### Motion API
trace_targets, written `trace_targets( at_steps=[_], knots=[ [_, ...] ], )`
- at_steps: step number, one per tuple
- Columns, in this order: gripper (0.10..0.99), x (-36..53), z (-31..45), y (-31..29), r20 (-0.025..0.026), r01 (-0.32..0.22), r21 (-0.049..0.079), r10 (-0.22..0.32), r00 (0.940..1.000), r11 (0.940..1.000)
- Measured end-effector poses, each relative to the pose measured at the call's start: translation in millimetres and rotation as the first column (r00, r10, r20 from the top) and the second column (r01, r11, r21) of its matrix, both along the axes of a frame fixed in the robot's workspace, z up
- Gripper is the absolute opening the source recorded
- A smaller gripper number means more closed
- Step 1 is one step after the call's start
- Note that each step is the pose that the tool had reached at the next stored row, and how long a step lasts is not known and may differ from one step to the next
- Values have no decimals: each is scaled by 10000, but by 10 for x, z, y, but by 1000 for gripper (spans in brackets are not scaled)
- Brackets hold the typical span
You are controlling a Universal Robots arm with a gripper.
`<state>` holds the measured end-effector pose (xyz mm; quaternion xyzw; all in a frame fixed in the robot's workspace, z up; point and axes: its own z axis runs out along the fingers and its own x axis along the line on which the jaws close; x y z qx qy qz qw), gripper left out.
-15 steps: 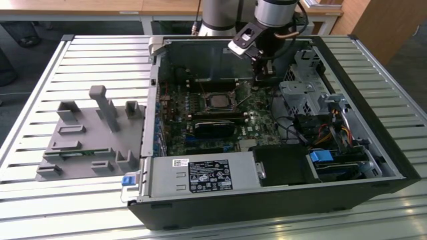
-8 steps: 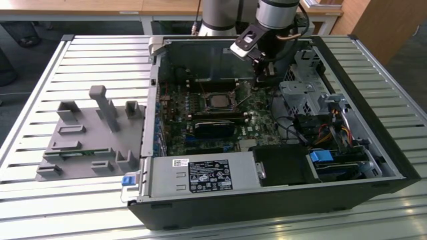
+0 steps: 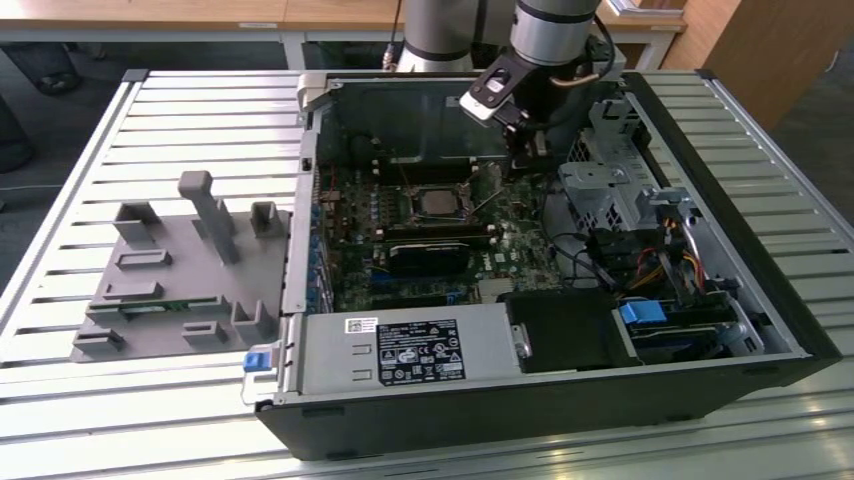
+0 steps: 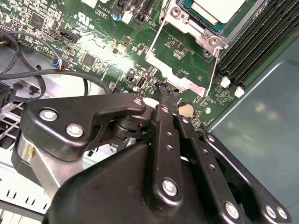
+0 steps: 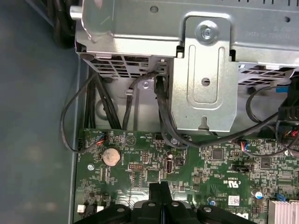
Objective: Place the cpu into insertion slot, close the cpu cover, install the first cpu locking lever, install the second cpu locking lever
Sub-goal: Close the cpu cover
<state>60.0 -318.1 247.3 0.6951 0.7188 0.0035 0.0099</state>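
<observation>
The cpu (image 3: 437, 202), a square chip with a silver top, lies in the insertion slot (image 3: 412, 212) on the green board inside the open computer case; its pale top (image 4: 217, 8) also shows in the second wrist view. The cpu cover (image 4: 184, 85), a silver frame, is swung open off the slot, and green board shows through its opening. Two thin wire levers (image 4: 154, 39) run along its sides, unlatched. My gripper (image 3: 531, 166) hangs over the board to the exterior view's right of the slot. It (image 4: 167, 89) is shut and empty, tips close to the cover's outer edge.
A metal drive cage (image 5: 201, 70) with black cables (image 5: 70, 116) rises beyond the gripper (image 5: 161, 185). A coin cell (image 5: 111, 156) sits on the board nearby. Memory slots (image 4: 261, 37) flank the socket. A black card (image 3: 427, 250), power supply (image 3: 400, 355) and grey fixture (image 3: 187, 270) lie further off.
</observation>
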Motion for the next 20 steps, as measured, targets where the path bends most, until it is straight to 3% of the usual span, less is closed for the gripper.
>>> trace_targets(
  at_steps=[6, 15, 20],
  knots=[
    [106, -19, -25, 2, -2, 0, -4, 0, 10000, 10000],
    [106, -169, -30, 2, -2, 0, -3, 0, 10000, 10000],
    [106, -204, -30, 2, -2, 0, -2, 0, 10000, 10000]
  ],
)
